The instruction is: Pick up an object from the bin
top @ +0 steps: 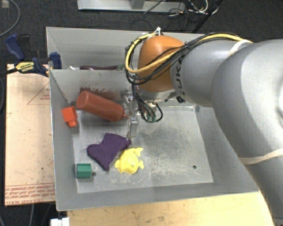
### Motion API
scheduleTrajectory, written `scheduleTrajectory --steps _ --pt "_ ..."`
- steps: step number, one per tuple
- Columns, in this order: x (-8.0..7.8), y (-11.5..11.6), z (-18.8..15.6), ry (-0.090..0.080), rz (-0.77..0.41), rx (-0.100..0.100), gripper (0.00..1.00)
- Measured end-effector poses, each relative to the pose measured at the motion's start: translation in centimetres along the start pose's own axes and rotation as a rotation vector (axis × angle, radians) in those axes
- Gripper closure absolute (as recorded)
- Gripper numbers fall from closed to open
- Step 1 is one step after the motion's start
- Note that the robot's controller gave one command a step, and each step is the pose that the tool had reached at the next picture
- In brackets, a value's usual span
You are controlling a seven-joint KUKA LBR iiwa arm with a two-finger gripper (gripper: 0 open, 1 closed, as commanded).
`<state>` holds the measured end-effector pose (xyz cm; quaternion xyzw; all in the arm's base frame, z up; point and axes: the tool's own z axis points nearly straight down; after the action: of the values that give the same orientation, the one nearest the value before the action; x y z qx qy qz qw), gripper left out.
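Tool [131, 126] is low in the bin, under the orange wrist cover, a bit left of the floor's middle; wide or narrow, cannot tell, the wrist and cables crowd it. Nothing seen held in it. Its tip comes down at the upper right corner of the purple soft piece [107, 149], touching or just above it, can't say which. The purple piece lies flat and crumpled on the bin floor, front-left part, stretching down-left away from the tool. Just left of the tool is the right end of a red-brown cylinder [99, 106], lying on its side, tilted, its other end up against the sloped left wall. A yellow lumpy toy [129, 161] sits just below the tool, touching the purple piece's lower right edge. An orange block [70, 116] is at the left wall, right up against the cylinder's left end. A green block [84, 170] sits in the front-left corner, near the purple piece, not touching. The right half of the grey bin [179, 164] floor is bare metal; the arm comes in over it from the right.
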<state>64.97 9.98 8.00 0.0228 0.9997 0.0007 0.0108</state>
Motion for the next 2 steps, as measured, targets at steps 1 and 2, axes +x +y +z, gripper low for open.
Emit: scheduleTrajectory --steps 1,2 --pt "0.9 1.3 1.5 0.017 -0.042 -0.001 0.00" --pt "0.3 3.9 -1.0 -0.003 0.040 -0.002 1.00"
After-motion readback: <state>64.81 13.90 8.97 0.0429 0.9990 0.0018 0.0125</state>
